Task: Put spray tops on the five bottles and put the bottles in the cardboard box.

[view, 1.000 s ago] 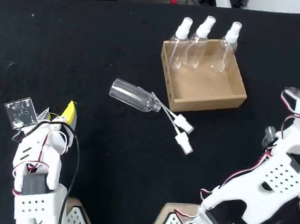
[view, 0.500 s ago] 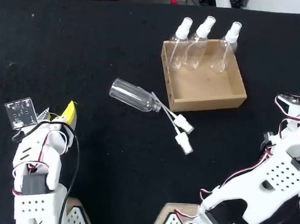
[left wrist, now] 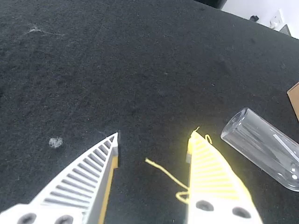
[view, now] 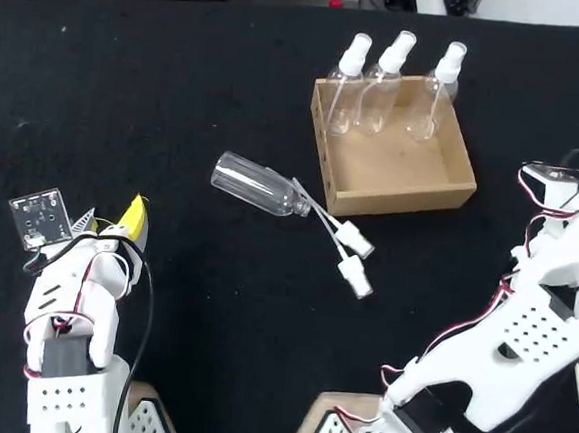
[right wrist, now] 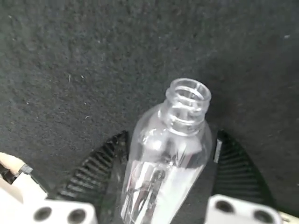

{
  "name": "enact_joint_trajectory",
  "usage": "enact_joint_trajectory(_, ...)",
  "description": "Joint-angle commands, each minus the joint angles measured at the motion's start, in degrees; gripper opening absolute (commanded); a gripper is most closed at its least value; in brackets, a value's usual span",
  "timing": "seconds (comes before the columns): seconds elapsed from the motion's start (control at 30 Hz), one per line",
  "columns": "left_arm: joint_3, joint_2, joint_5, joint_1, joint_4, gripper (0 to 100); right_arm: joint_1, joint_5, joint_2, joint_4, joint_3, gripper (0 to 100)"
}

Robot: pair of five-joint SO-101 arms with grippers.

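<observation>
The cardboard box [view: 442,193] sits at the back right, with three clear bottles with spray tops [view: 384,78] leaning in it at its far wall. A topless clear bottle [view: 257,186] lies on the black mat left of the box, also seen as the lying bottle [left wrist: 261,149]. Two spray tops [view: 353,259] lie just in front of its neck. My left gripper [view: 112,211] [left wrist: 154,137] stands open near the front left, short of that bottle. My right gripper [right wrist: 170,135] is part open around another topless bottle [right wrist: 173,154], neck pointing away from the wrist, over bare mat.
The right arm [view: 532,326] rises along the table's right edge, in front of and beside the box. A small circuit board [view: 37,217] sits on the left arm. Black mat [view: 159,86] lies open across the left and middle.
The right arm has moved its wrist only a little. The bottle neck that showed beside it in the high view is now hidden. The left arm has not moved.
</observation>
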Motion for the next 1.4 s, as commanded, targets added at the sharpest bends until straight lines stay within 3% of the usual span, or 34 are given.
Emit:
enact_joint_trajectory(0.0, 1.2, -0.8, -0.4, -0.1, -1.1, 23, -0.8, 0.4, -3.3, -0.9, -3.2, 26.2)
enact_joint_trajectory(0.3, 1.2, -0.8, -0.4, -0.1, -1.1, 23, -0.5, 0.3, 2.4, -1.6, -6.5, 24.0)
enact_joint_trajectory(0.5, 1.2, -0.8, -0.4, -0.1, -1.2, 23, 0.2, -2.8, 2.2, 2.5, -13.1, 0.6)
enact_joint_trajectory(0.9, 1.2, -0.8, -0.4, -0.1, -1.3, 23, -2.0, -14.6, -1.6, 2.6, -23.0, 1.1)
enact_joint_trajectory(1.37, 1.2, -0.8, -0.4, -0.1, -1.1, 23, -8.1, -15.8, -3.7, 2.3, -7.2, 1.1)
